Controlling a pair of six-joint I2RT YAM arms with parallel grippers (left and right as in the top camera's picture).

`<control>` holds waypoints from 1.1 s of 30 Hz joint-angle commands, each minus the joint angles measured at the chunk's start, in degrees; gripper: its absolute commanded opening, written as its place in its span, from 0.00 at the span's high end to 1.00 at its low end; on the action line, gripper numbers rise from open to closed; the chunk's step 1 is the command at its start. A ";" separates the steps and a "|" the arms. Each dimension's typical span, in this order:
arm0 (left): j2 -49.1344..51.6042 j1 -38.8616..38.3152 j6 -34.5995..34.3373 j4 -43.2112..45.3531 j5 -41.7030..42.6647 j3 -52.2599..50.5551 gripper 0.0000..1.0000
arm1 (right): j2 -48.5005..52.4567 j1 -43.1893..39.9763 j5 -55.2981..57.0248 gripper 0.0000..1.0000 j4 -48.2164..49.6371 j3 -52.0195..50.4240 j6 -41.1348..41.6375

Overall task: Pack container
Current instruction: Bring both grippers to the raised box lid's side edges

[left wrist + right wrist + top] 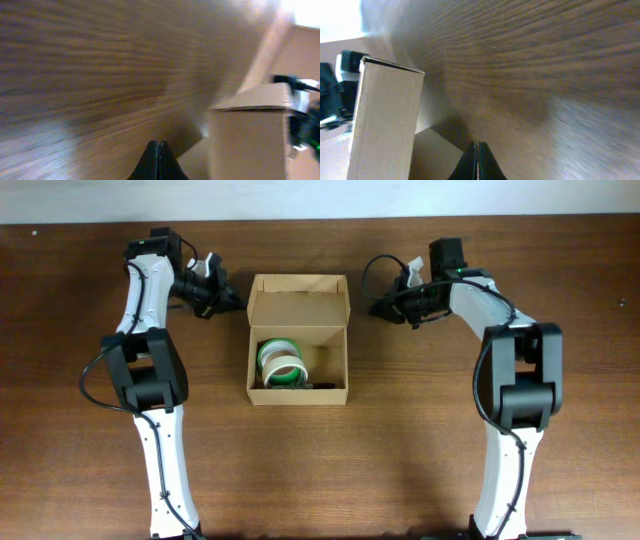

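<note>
The container, a small brown cardboard box, stands open at the table's middle with its flap lid upright at the back. Rolls of green and white tape lie inside it on the left. My left gripper is shut and empty, just left of the lid and apart from it. My right gripper is shut and empty, just right of the lid. In the left wrist view the shut gripper points along the table with the container to its right. In the right wrist view the shut gripper has the container on its left.
The brown wooden table surrounds the box. Both arms reach in from the front edge, with their bases at the lower left and lower right. A pale wall runs along the table's far edge.
</note>
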 commanded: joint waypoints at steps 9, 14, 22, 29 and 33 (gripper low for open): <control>3.80 -0.11 -2.45 3.30 14.75 0.24 0.99 | 2.21 0.96 -11.28 0.96 6.49 -0.15 5.01; 3.80 -0.13 -3.74 4.28 16.04 0.24 0.98 | 3.63 1.57 -10.69 0.96 7.15 -0.15 7.23; 3.80 -0.13 -3.72 4.26 17.35 0.26 0.98 | 4.87 3.50 -13.84 0.96 10.75 -0.15 7.61; 3.78 -0.04 -3.67 6.12 21.84 0.57 0.99 | 4.85 4.48 -19.71 0.96 19.56 0.22 7.63; 3.78 -0.07 -3.28 6.19 21.77 3.15 0.99 | 4.35 4.37 -23.02 0.96 25.03 0.79 7.63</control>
